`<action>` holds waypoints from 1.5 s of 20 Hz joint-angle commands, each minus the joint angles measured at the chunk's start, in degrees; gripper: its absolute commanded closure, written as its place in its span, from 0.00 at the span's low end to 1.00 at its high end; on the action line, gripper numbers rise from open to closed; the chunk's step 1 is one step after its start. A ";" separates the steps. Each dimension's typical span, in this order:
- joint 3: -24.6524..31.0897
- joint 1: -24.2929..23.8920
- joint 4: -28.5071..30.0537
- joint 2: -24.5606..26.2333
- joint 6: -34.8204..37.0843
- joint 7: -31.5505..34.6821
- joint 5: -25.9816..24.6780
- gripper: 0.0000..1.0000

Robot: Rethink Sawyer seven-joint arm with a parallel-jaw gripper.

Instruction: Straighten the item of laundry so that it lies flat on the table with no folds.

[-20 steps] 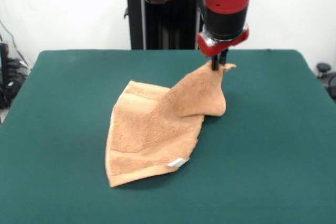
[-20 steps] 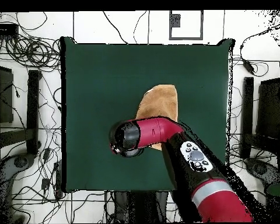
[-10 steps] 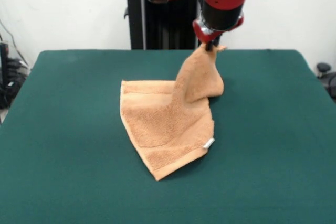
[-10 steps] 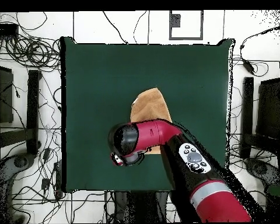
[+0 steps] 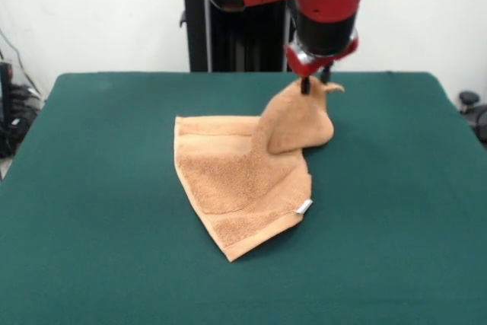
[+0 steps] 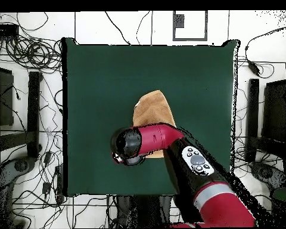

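Note:
The tan terry towel (image 5: 240,180) lies mid-table on the green table (image 5: 91,188), most of it flat, with a small white tag (image 5: 303,207) at its right edge. One corner is lifted into a peak at the far right. My gripper (image 5: 315,86) is starting to open and let go of that corner a little above the cloth. In the overhead view the towel (image 6: 154,110) shows beyond the arm's head (image 6: 128,145), which hides the gripper and the lifted corner.
The black pedestal (image 5: 228,36) stands behind the table's far edge. Cables and stands (image 6: 26,107) lie on the floor around the table (image 6: 92,71) in the overhead view.
The gripper dragged the held corner toward the robot, pulling the towel round. The lifted peak is now shorter and more slumped.

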 commanded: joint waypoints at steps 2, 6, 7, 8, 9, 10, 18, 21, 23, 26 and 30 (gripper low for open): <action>2.11 0.29 1.33 3.34 -15.98 5.86 -1.90 0.00; 1.60 1.07 0.75 1.26 -10.54 4.38 0.44 0.00; 1.14 1.41 0.49 0.79 -9.37 4.69 1.07 0.00; 0.79 1.74 -0.09 0.47 -7.89 4.81 1.68 0.00; 0.77 1.83 -0.34 -0.38 -6.18 4.65 2.28 0.00; 0.89 1.80 -0.52 -1.34 -4.69 4.63 2.99 0.00; 3.53 -0.16 -2.77 -9.64 10.86 1.59 9.36 0.00; 3.64 -0.08 -5.86 -9.25 11.87 1.51 9.81 0.00; 3.42 0.14 -7.83 -8.14 8.30 1.86 8.90 0.00; 1.04 1.89 -11.45 -4.44 2.30 4.77 5.65 0.00; -3.87 4.95 -15.63 0.53 -7.49 11.94 2.17 0.00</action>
